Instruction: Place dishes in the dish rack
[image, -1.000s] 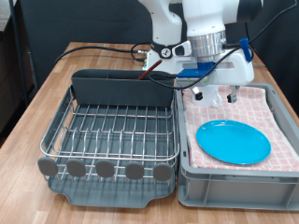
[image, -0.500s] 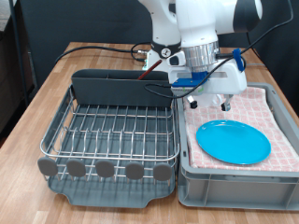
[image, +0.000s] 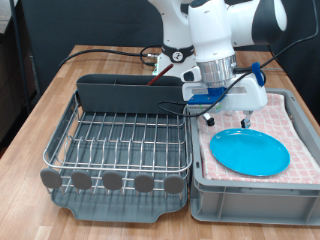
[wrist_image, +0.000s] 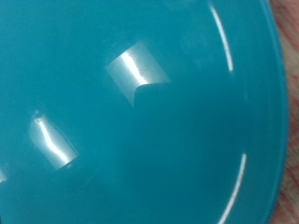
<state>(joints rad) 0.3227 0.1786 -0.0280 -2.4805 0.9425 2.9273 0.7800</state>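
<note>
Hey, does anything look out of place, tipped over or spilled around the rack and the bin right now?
Nothing stands out. The blue plate lies flat on the pink cloth in the grey bin, the tool hangs just above it, and the wire rack sits square, with no dishes in it.

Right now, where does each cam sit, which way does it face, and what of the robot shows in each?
Exterior view: off the arm, in front of the table, angled down at the dish rack and the grey bin holding the light-blue plate; shows the white arm and the gripper low over the plate's far edge.
Wrist view: on the hand, looking along the fingers, very close to the plate, which fills the frame; no fingers show.
Shared: the plate.
</note>
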